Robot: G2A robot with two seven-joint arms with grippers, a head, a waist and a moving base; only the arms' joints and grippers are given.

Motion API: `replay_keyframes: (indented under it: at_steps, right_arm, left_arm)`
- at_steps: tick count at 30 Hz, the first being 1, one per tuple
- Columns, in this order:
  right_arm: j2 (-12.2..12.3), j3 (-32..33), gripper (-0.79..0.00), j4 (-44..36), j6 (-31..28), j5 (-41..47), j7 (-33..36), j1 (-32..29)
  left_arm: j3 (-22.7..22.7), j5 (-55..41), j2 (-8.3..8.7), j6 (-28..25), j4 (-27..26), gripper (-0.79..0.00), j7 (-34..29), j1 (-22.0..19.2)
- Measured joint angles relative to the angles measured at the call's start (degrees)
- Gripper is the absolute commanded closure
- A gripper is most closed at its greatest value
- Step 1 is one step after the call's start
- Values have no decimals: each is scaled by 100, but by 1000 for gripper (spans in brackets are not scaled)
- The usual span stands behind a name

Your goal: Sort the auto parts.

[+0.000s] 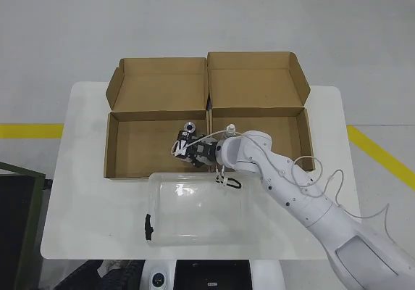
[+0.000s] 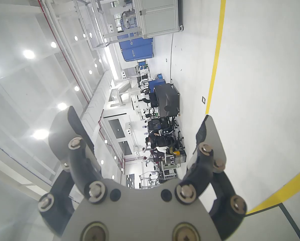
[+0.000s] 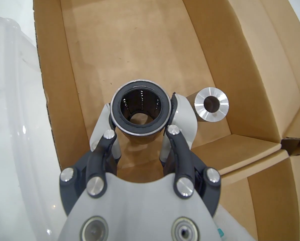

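Observation:
My right gripper [image 3: 141, 106] is opening around a cylindrical linear bearing [image 3: 140, 129] with a black end ring and a hollow bore. It has the bearing over the floor of the left cardboard box [image 3: 129, 38], close to the box's corner. A silver metal sleeve [image 3: 202, 111] stands upright on the box floor just beside the gripper. From the top, the right gripper [image 1: 185, 150] is over the right end of the left box [image 1: 135, 156], with the sleeve [image 1: 190, 127] just beyond it. My left gripper [image 2: 139, 116] is open, holds nothing and points out into the room.
A second open cardboard box [image 1: 265, 130] sits to the right of the first. A clear plastic bin [image 1: 193, 217] lies in front of both boxes, with a black part [image 1: 148, 226] at its left end.

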Motion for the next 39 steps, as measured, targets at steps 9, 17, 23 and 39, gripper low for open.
replay_keyframes:
  at_steps: [9,17,23,39]
  right_arm:
    - [34,186,-480,-255,-70,-120,68,-74]
    - [172,629,-539,-1110,-159,-177,67,-344]
    - [343,1126,-594,-1976,-219,-243,-80,-886]
    - [882,2934,-785,-3689,-654,-944,-1261,-3191]
  left_arm:
    - [0,0,0,0,0,-785,0,0]
    - [0,0,0,0,0,-785,0,0]
    - [0,0,0,0,0,-785,0,0]
    - [0,0,0,0,0,-785,0,0]
